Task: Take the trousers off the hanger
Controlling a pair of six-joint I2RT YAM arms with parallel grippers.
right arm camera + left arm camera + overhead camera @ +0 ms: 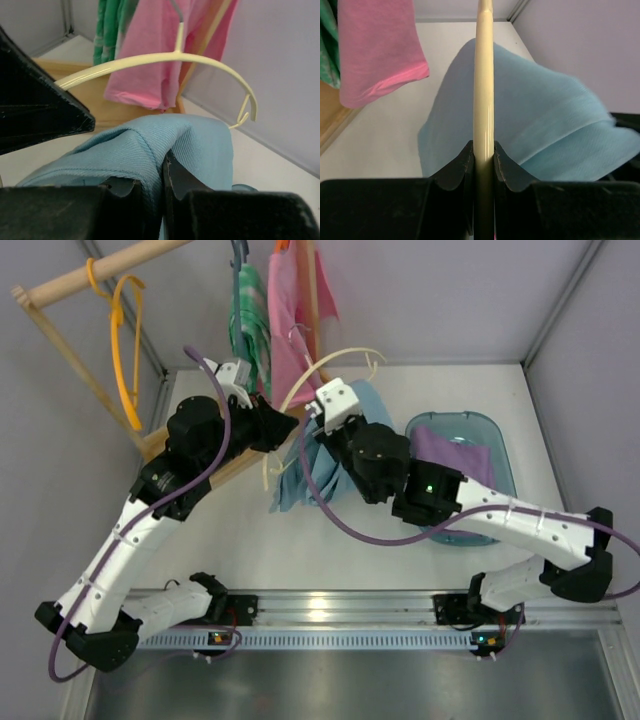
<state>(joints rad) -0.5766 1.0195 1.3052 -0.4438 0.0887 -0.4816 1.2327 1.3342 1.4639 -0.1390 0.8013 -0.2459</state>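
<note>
The cream hanger arcs over the middle of the table. My left gripper is shut on its frame, which runs straight up between the jaws in the left wrist view. The light blue trousers hang beside and below the hanger. They fill the background behind the frame in the left wrist view. My right gripper is shut on a fold of the trousers, with the cloth pinched between its jaws. The hanger curves above the cloth there, with its lower bar still running through the fold.
A pink garment and a green patterned garment hang on the wooden rack at the back. A yellow-orange hanger hangs at far left. A teal bin with purple cloth sits at right.
</note>
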